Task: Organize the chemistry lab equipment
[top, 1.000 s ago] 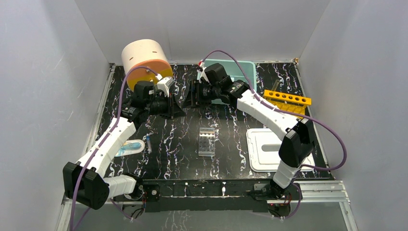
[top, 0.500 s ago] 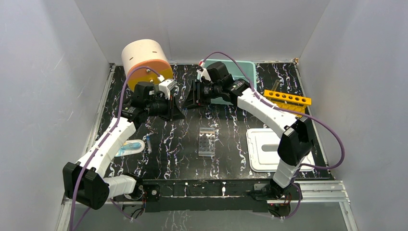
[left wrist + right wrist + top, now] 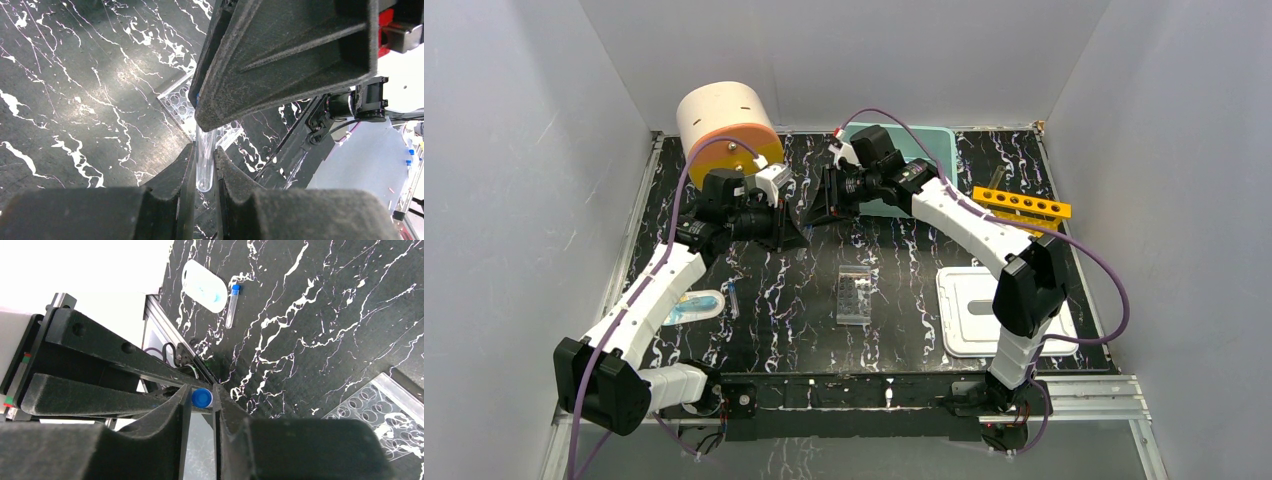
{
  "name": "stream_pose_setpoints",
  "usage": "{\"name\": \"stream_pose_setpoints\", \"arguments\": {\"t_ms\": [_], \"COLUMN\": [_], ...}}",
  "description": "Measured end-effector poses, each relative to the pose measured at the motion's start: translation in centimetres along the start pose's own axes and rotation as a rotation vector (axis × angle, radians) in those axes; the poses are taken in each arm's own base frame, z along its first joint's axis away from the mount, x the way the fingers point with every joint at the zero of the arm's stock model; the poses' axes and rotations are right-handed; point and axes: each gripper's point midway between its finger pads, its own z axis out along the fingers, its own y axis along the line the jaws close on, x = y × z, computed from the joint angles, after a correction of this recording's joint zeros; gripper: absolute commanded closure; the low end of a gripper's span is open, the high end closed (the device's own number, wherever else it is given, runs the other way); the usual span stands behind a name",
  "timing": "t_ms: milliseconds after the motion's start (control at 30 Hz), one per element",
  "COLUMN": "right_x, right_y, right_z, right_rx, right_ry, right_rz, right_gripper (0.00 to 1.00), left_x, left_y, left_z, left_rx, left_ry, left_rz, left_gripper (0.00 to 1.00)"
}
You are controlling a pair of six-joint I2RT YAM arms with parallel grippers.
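My left tool point(image 3: 204, 151) clamps a likely light, slick, fragile test tube point(image 3: 205, 171) near its rounded end; my right tool point(image 3: 201, 389) brackets its blue cap point(image 3: 202, 398), grip uncertain: pinch there gently.

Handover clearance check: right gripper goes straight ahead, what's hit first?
The blue cap of the tube, between right gripper fingers; behind it, probably the left gripper holding it.

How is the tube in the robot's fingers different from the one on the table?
The held tube is lifted, pinched by the left gripper; the lying tube rests flat on the table. The held tube is over the far middle; the lying tube is at the near left. Both are clear with blue caps.
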Motion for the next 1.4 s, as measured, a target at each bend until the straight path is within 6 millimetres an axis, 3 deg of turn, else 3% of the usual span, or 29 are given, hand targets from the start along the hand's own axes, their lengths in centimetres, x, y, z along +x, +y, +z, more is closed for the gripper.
{"name": "stream_pose_setpoints", "arguments": {"t_ms": [200,267,367,500,800,1033,1200,1400], "right_x": [0.0,0.0,0.0,-0.3,-1.1,-0.1,2.3,2.1], "right_y": [0.2,0.2,0.2,-0.4,-5.2,-9.8,-10.2,-8.2], "right_z": [-0.2,-0.2,-0.2,-0.2,-3.2,-5.5,-4.5,-3.5], "right_rx": [-0.014,-0.015,-0.015,0.009,0.263,0.513,0.549,0.551], "right_ry": [0.008,0.008,0.008,-0.023,-0.205,-0.323,-0.350,-0.420], "right_rz": [0.000,-0.001,-0.005,-0.030,-0.206,-0.407,-0.556,-0.670], "right_gripper": [0.82,0.82,0.83,0.82,0.82,0.80,0.80,0.80], "left_x": [-0.2,-0.2,-0.2,-0.2,-0.3,2.4,5.5,7.2], "left_y": [0.0,0.0,0.2,0.7,1.7,4.6,7.3,9.7], "left_z": [-0.1,-0.1,-0.1,-0.1,-0.5,-1.4,-2.1,-3.2], "left_rx": [-0.002,-0.006,-0.018,-0.055,-0.144,-0.342,-0.521,-0.682], "left_ry": [-0.003,-0.003,-0.002,-0.002,-0.037,-0.060,-0.028,-0.018], "left_rz": [0.010,0.011,0.008,-0.020,-0.115,-0.276,-0.417,-0.535], "left_gripper": [0.90,0.74,0.39,0.24,0.22,0.22,0.22,0.22]}}
